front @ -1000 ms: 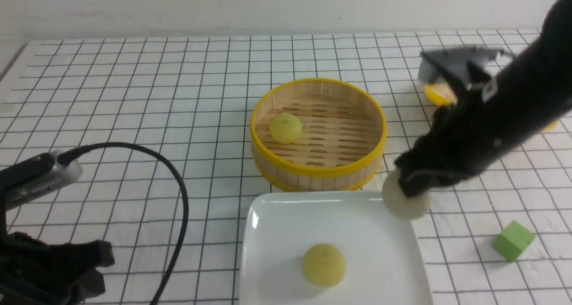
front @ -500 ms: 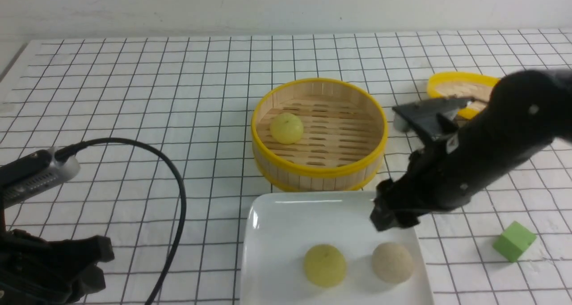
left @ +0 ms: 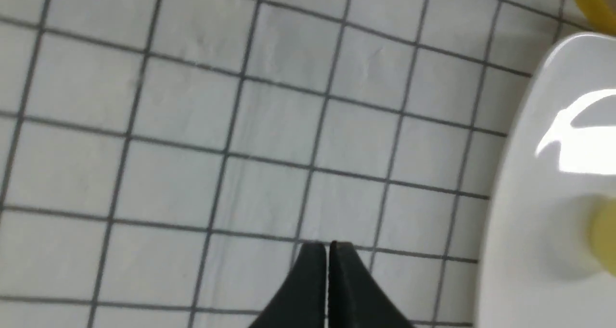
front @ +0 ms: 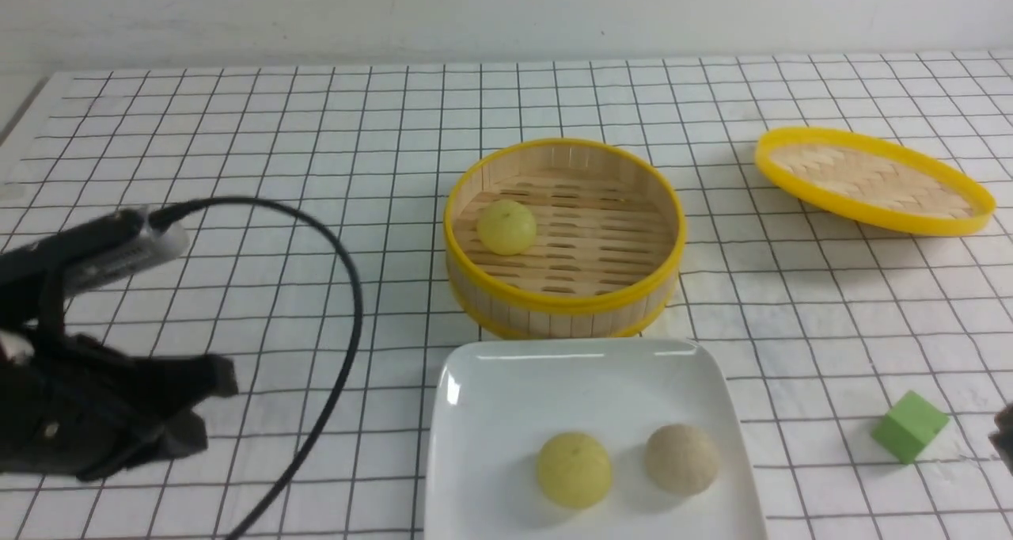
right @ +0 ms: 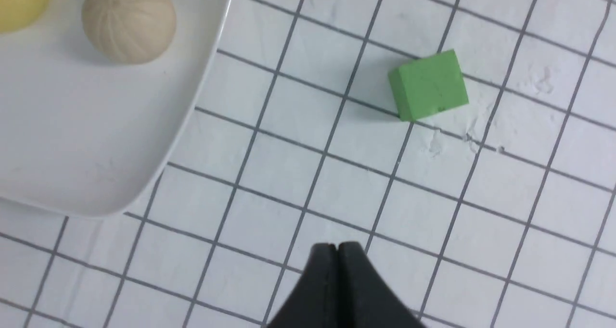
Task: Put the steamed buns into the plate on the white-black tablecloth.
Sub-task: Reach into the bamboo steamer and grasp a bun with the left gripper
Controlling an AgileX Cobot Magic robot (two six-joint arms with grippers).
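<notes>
The white-black tablecloth (front: 237, 128) runs back to a pale wall (front: 475, 9); the left gripper (left: 328, 252) and right gripper (right: 338, 252) are both pinched together, empty.

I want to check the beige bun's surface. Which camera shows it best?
The right wrist view: the beige bun sits close and whole there, its ribbed folds sharp, on the plate. The front view shows it whole but smaller and softer. The left wrist view does not show it.
</notes>
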